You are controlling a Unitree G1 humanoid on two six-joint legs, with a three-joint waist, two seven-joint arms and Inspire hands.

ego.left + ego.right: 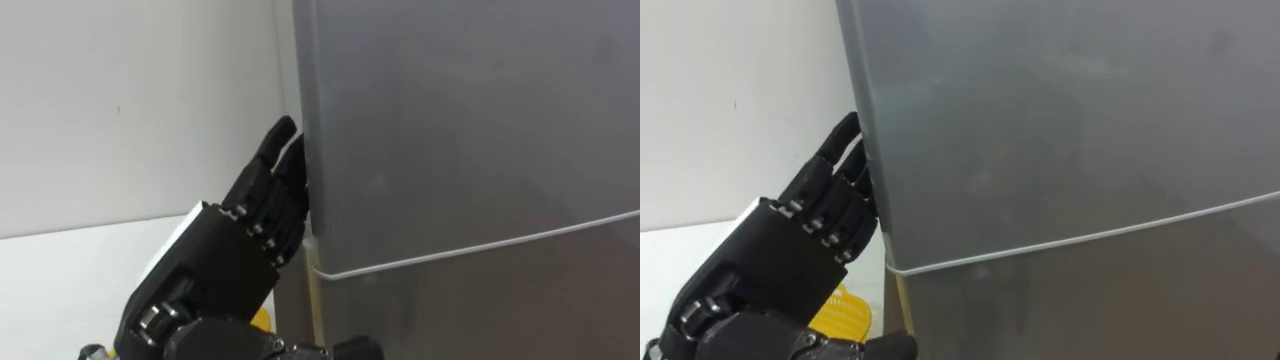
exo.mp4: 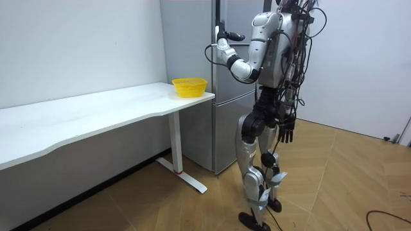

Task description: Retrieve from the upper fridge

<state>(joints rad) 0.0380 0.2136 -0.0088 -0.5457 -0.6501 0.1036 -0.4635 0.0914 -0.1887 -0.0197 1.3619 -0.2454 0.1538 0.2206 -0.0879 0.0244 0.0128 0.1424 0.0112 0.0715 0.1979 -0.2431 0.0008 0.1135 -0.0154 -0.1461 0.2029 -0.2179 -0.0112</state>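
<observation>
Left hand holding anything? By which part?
Cannot tell: the left hand is at the left edge of the grey metal upper fridge door; any grip there is hidden.

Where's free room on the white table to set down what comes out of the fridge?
The table is bare from the basket toward the room view's left. Crowded: the fridge end, with basket and left hand.

Black left hand, silver limbs, seemingly dark torso cables.

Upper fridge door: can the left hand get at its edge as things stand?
Likely yes: the left hand rests with fairly straight fingers against the upper door's left edge, nothing between them.
</observation>
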